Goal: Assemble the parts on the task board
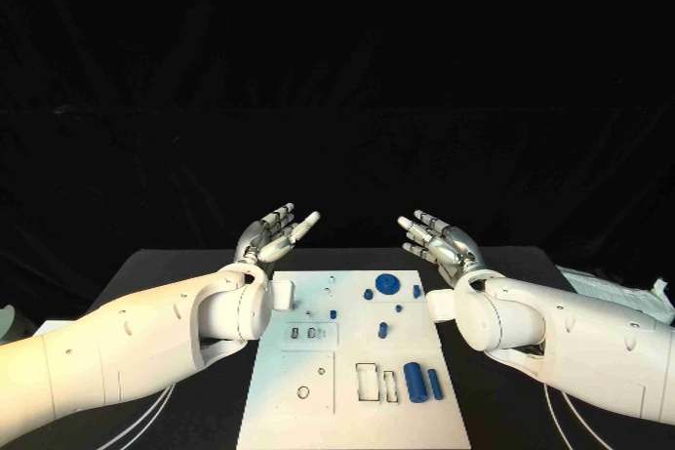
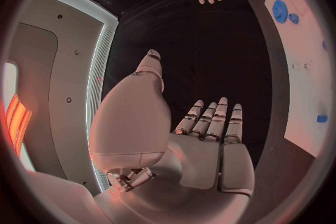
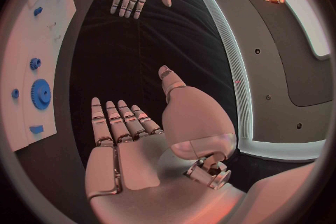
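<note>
- Head view: the white rectangular task board point(image 1: 352, 367) lies flat in the middle of the black table point(image 1: 183, 274), and small blue pieces rest on it: a round toothed blue gear point(image 1: 387, 283) near the far edge, and a long blue cylinder point(image 1: 416, 379) beside a slimmer blue peg point(image 1: 435, 384) near the front right. The silver many-fingered left hand point(image 1: 276, 231) and the silver many-fingered right hand point(image 1: 438, 237) are raised beyond the board, fingers spread, holding nothing. The main risk, as I judge it, is a hard metal fingertip nudging a smooth round part so it rolls off (cylinders would roll easily).
- Left wrist view: the left hand point(image 2: 210, 140) is open-palmed and empty; the board's matte white edge point(image 2: 308, 84) sits to one side.
- Right wrist view: the right hand point(image 3: 122, 134) is likewise spread and empty; the gear point(image 3: 40, 94) shows fine teeth, which could jam if seated tilted.
</note>
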